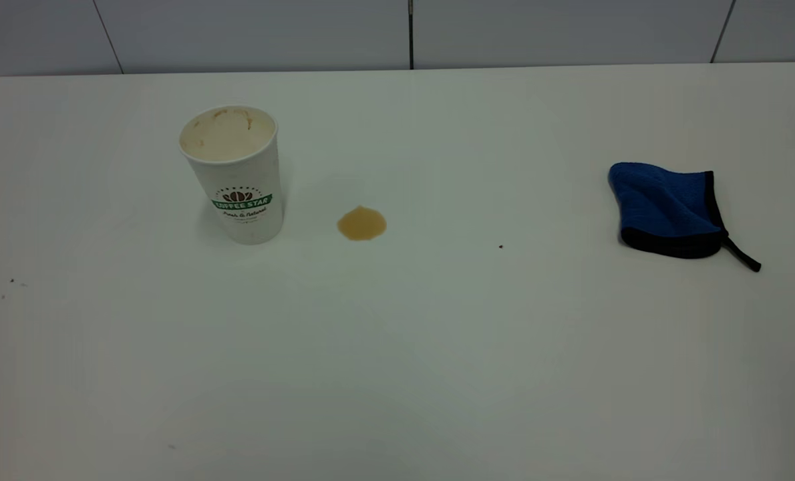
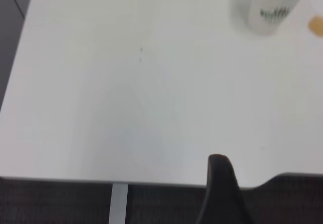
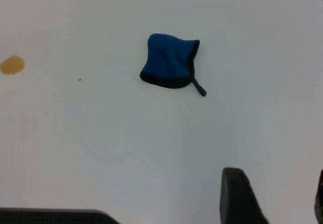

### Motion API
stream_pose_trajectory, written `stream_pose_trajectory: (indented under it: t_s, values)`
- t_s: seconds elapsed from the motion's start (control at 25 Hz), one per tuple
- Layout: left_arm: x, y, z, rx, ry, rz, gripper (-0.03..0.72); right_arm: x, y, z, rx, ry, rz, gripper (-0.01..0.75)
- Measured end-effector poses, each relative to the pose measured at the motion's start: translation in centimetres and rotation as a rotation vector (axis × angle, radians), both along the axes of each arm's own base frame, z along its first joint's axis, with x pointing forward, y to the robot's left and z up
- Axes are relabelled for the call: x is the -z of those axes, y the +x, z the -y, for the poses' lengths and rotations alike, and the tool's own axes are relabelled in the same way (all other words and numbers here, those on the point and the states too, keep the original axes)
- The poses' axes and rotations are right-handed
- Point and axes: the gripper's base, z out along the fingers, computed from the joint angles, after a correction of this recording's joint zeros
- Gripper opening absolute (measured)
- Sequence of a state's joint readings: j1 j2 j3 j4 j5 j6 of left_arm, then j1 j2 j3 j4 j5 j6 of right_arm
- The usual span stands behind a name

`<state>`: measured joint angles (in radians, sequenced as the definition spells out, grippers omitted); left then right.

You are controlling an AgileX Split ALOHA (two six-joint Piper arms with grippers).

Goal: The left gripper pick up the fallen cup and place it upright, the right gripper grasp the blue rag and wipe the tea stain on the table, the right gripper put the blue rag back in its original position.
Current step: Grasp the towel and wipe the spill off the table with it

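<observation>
So the cup (image 1: 232, 172) is standing upright on the table (image 1: 397, 347), with the tea stain (image 1: 361, 223) just beside it. The rag (image 1: 668, 209) lies flat well apart from both, over on the right side, strap trailing off. Left gripper (image 2: 222, 193) sits back by the table edge, right gripper (image 3: 272, 196) hangs above the table short of the rag, holding nothing. Honestly can't tell whether either one is apart or together.

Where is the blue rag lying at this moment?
In the exterior view the blue rag lies flat on the table's right side, far right of the tea stain, apart from everything.
</observation>
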<state>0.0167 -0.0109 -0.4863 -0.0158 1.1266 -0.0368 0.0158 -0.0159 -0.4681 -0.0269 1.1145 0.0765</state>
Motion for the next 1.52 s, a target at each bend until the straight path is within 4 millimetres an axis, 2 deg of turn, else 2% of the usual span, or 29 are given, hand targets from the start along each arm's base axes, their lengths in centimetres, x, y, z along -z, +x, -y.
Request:
stream_pose_trajectory:
  t_s: [1.24,1.36,1.52]
  values:
    - [0.0,-0.1,0.0,0.001,0.002,0.002,0.524,0.0,0.0,-0.2,-0.028,0.0,0.0,0.404]
    - [0.0,-0.1,0.0,0.001,0.002,0.002,0.524,0.0,0.7,-0.4,-0.053,-0.012,-0.047,0.436]
    - [0.0,-0.1,0.0,0.001,0.002,0.002,0.524,-0.4,3.2,-0.5,-0.081,-0.021,-0.17,0.539]
